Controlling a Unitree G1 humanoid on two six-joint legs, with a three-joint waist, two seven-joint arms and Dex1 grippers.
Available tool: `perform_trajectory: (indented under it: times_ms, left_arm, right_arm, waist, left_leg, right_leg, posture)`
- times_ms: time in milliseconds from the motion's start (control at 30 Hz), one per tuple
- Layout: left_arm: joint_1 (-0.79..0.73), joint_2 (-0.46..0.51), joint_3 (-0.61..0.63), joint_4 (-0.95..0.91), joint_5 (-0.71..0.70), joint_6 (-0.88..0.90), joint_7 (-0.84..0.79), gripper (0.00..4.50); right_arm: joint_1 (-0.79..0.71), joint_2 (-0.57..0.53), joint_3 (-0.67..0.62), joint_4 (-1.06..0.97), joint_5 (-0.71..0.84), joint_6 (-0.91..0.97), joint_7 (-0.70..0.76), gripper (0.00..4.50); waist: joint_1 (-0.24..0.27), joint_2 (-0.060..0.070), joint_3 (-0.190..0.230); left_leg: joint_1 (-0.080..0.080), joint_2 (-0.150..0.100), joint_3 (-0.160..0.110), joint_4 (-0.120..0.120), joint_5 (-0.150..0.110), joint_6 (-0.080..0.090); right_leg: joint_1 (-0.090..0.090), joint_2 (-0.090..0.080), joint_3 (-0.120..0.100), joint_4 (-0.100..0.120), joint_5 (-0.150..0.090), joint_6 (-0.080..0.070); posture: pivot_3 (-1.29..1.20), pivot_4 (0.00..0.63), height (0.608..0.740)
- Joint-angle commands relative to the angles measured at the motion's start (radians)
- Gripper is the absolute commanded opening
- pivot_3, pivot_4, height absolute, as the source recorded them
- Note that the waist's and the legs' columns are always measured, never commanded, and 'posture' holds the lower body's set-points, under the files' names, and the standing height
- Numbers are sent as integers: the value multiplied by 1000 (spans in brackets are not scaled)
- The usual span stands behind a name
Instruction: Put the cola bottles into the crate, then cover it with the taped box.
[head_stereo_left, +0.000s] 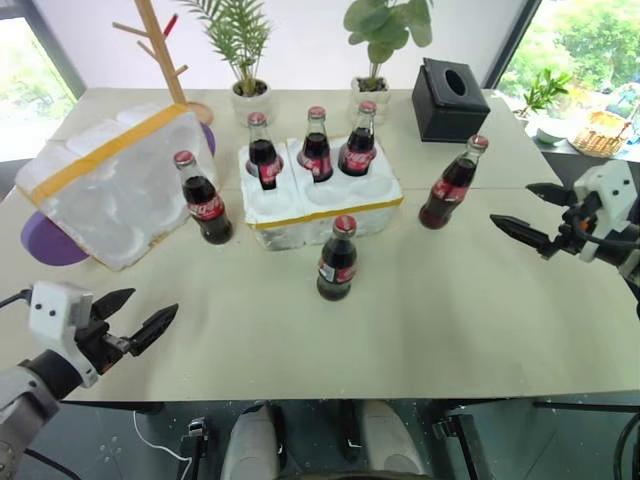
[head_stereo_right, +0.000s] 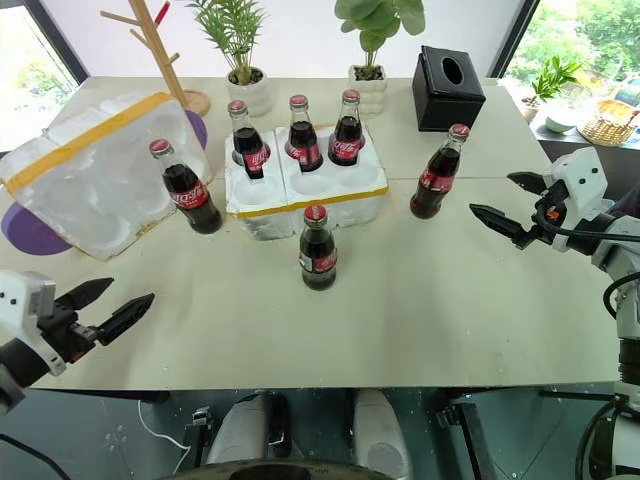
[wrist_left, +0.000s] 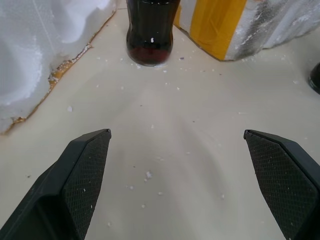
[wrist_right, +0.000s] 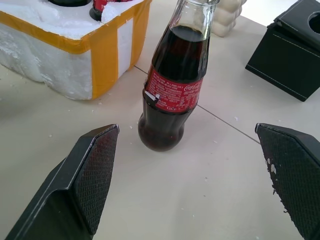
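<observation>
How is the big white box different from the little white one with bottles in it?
The taped box is bigger, lies tilted and holds no bottles. The crate is lower, sits flat and holds three cola bottles in its back wells. Both are white foam with yellow tape.

Head stereo pair looks forward and down over table (head_stereo_left: 420, 330), sharing whole scene. Left wrist camera sits low, close behind a bottle (wrist_left: 150, 30) and crate (wrist_left: 220, 25). Right wrist camera faces another bottle (wrist_right: 172, 85) near same crate

Purple thing (head_stereo_left: 45, 245) under taped box (head_stereo_left: 110, 185), perhaps
</observation>
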Motion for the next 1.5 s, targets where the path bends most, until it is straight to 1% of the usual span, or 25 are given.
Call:
perform_trajectory:
  times_ms: [33,400,467,600,700,833,967,1033,1167,1300,1500]
  left_arm:
    - [-1,2,-5,-34,18,-35,-2,4463]
    - [-57,-19,-1,-11,10,-26,41,4463]
    - [-81,-24,-9,-8,6,-27,49,4463]
    - [-159,-15,-28,24,10,-39,52,4463]
    - [-243,9,-41,76,9,-33,47,4463]
    - [-366,57,-97,151,21,-29,22,4463]
    - [-527,97,-198,271,70,-48,-13,4463]
    - [-603,105,-252,338,103,-68,-36,4463]
    - [-730,102,-357,491,197,-139,-84,4463]
    - [-829,91,-406,634,261,-208,-111,4463]
    - [-921,67,-440,740,297,-251,-145,4463]
  right_arm:
    - [-14,-9,-22,-2,2,-18,0,4500]
    - [-16,-13,-22,-13,16,2,9,4500]
    - [-11,-30,-13,-18,25,16,45,4500]
    - [-28,-89,-21,-50,80,111,131,4500]
    - [-39,-143,-56,-97,147,208,165,4500]
    - [-43,-232,-124,-182,271,342,247,4500]
    - [-86,-298,-187,-290,455,512,299,4500]
    - [-114,-307,-201,-336,529,566,295,4500]
    - [-175,-292,-206,-393,640,640,240,4500]
    - [-167,-279,-215,-447,673,652,200,4500]
    - [-126,-254,-245,-488,706,653,143,4500]
  waist:
    - [0,0,0]
    - [0,0,0]
    - [0,0,0]
    - [3,0,0]
    - [2,0,0]
    - [3,1,0]
    - [4,1,0]
    - [3,1,0]
    - [2,0,0]
    - [3,0,0]
    - [4,0,0]
  left_leg:
    - [0,0,0,0,0,0]
    - [0,0,0,0,0,0]
    - [0,0,0,0,0,0]
    - [0,0,0,0,0,0]
    - [0,0,0,0,0,0]
    - [0,0,0,0,0,0]
    - [0,0,0,1,0,0]
    - [0,0,0,0,0,0]
    - [0,0,0,0,0,0]
    - [0,0,0,0,0,0]
    - [-1,0,0,1,0,0]
  right_leg:
    - [0,0,0,0,0,0]
    - [1,0,0,0,0,0]
    - [1,0,0,0,0,0]
    - [1,0,0,0,0,0]
    - [1,0,0,0,0,0]
    - [1,1,0,0,0,0]
    - [2,1,0,0,0,0]
    - [1,1,0,0,0,0]
    - [1,1,0,0,0,0]
    - [1,1,0,0,1,2]
    - [0,0,-1,0,2,3]
  posture:
    - [0,150,740]
    - [0,150,740]
    - [0,150,740]
    - [0,150,740]
    - [0,150,740]
    - [0,150,740]
    - [0,150,740]
    - [0,150,740]
    - [0,150,740]
    - [0,150,740]
    - [0,150,740]
